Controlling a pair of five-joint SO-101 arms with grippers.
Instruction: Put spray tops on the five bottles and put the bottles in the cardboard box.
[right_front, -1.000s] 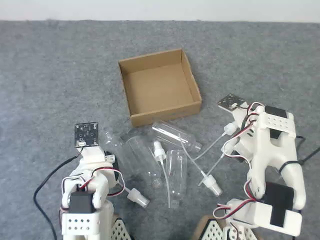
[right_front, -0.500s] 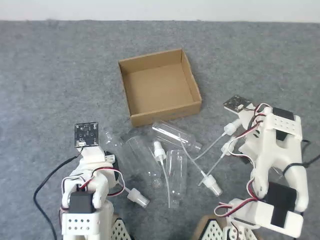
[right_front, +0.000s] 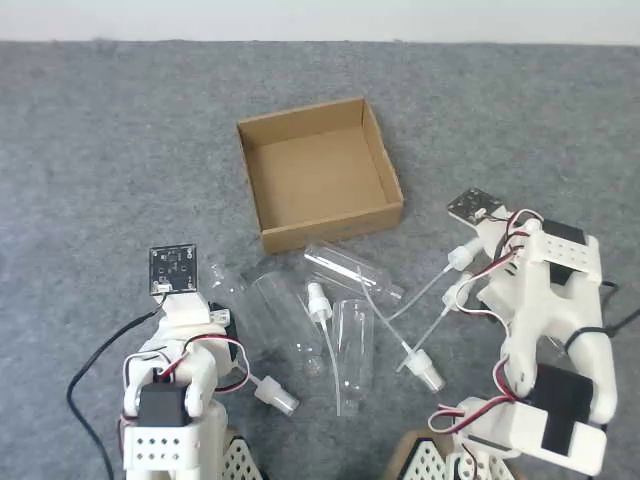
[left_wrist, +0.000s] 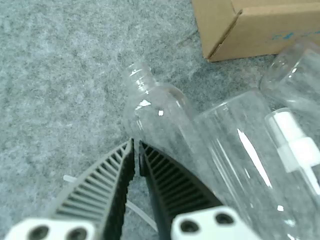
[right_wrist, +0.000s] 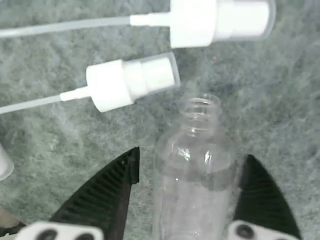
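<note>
right tool (right_wrist: 191, 154) spread wide astride bottle (right_wrist: 195, 172), ungripped | left tool (left_wrist: 136, 145) pinched closed, empty | advice: centre below neck, squeeze gently

Left gripper (left_wrist: 136, 150) sits low near the tabletop's (right_front: 100, 120) front-left corner, fingers (left_wrist: 110, 180) together; right gripper (right_wrist: 191, 155), front-right, fingers spread wide.

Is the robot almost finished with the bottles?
Not nearly. Done: nothing yet; the cardboard box is empty and the bottles lie bare on the carpet, spray tops loose beside them. In hand: the right tool sits open around one bottle. Still to do: every top and all the boxing.
</note>
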